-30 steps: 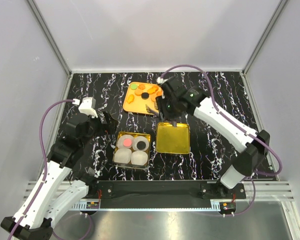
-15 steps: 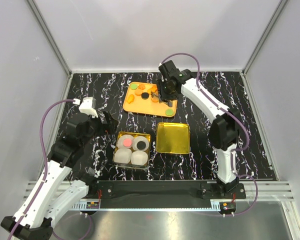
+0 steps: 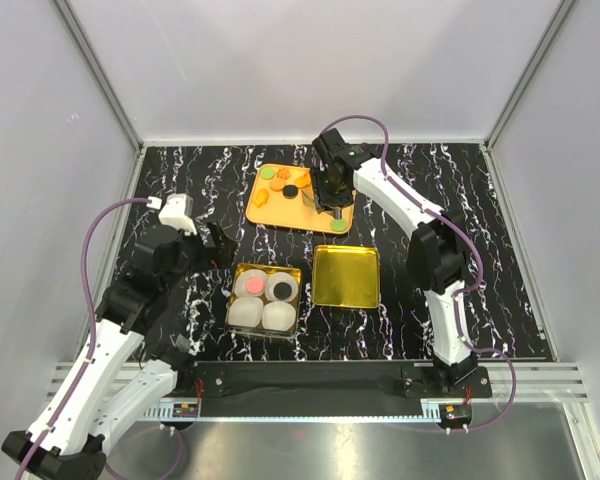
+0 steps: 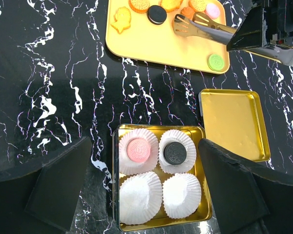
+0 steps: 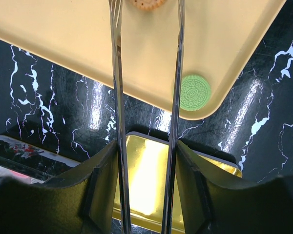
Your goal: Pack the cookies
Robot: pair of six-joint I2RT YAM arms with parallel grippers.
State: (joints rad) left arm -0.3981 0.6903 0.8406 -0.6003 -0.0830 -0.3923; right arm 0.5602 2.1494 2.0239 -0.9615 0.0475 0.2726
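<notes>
Steel tongs (image 5: 118,122) sit clamped in my right gripper (image 5: 147,156), squeezed only partway. Tips are apart with nothing held, either side of an orange cookie (image 5: 145,4) on the tray (image 5: 63,34); height above it I can't tell. Left gripper (image 3: 218,245) is wide open and empty, off the tray's near-left side.

Most cookies (image 4: 157,14) lie along the tray's far edge, with the green cookie (image 5: 194,92) at its near-right corner. The tin (image 4: 115,185) is just near of the tray, with a pink cookie (image 4: 138,149) and a black cookie (image 4: 175,152) in paper cups (image 4: 140,197); two cups are empty.

Risks, my read:
- Flat cookie under slick tips: an uneven squeeze flips or shoots it off the tray.
- Tongs could twist in my fingers.
- The green one, right at the corner, gets nudged overboard.

Writing: none readable. Cookie embossing is too fine.
</notes>
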